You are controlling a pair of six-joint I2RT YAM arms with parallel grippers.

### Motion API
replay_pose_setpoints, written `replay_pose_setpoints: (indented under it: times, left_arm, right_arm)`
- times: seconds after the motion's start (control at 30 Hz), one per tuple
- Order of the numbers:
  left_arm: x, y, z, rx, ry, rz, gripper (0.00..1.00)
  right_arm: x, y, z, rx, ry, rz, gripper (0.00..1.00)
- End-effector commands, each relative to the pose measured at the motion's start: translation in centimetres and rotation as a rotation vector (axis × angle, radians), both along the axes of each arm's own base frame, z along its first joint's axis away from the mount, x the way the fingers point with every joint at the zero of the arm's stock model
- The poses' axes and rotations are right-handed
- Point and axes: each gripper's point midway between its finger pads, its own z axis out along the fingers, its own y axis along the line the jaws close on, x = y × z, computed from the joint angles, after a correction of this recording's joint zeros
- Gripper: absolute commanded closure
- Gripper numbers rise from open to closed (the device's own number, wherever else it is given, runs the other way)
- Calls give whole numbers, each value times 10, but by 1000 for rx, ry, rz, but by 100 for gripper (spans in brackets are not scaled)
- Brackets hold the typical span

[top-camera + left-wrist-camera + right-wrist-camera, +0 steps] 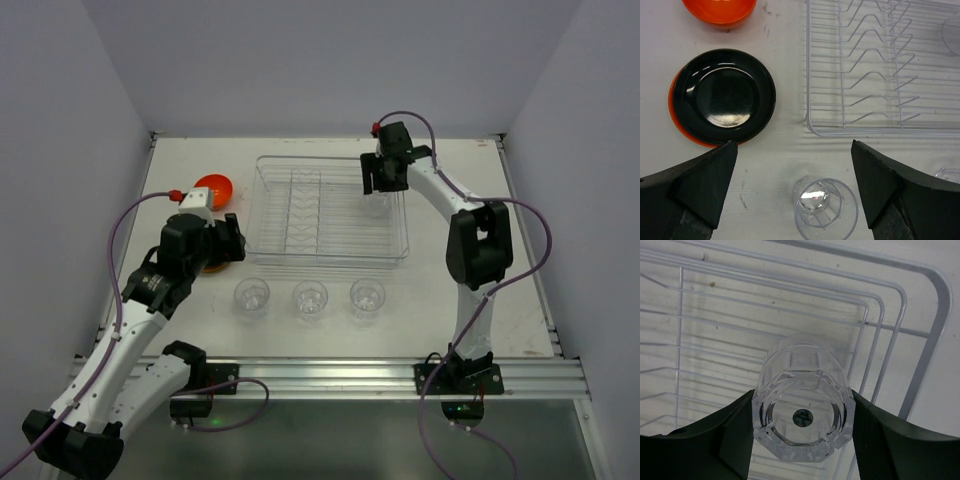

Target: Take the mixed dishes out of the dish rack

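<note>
The clear dish rack (330, 248) stands mid-table. My right gripper (381, 186) is over its far right corner, shut on a clear ribbed tumbler (802, 390) held base-up between the fingers (875, 440) just above the rack wires (920, 365). Three tumblers (311, 297) stand in a row in front of the rack. My left gripper (226, 246) is open and empty above the table, by the rack's near left corner. A black plate (725, 95) lies on a red-orange plate (676, 112) left of the rack. The orange bowl (215, 188) sits behind them. Green and yellow-brown plates are not visible.
The rack (880, 65) holds nothing else that I can see besides the held tumbler (952, 32). White walls close the table at the back and both sides. A metal rail (330, 375) runs along the near edge.
</note>
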Motion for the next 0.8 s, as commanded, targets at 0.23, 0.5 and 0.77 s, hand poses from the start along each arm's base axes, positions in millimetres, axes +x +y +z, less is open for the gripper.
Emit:
replay_pose_setpoints:
  times: [0.23, 0.5, 0.77]
  left_arm:
    - [1, -17, 21, -36, -91, -113, 0]
    - [-31, -102, 66, -358, -171, -558, 0]
    - [-87, -164, 149, -786, -369, -912, 0]
  right_arm:
    - [-51, 31, 139, 341, -253, 86, 100]
    - [-164, 75, 211, 789, -369, 427, 100]
    - [-264, 76, 241, 1058, -485, 679, 100]
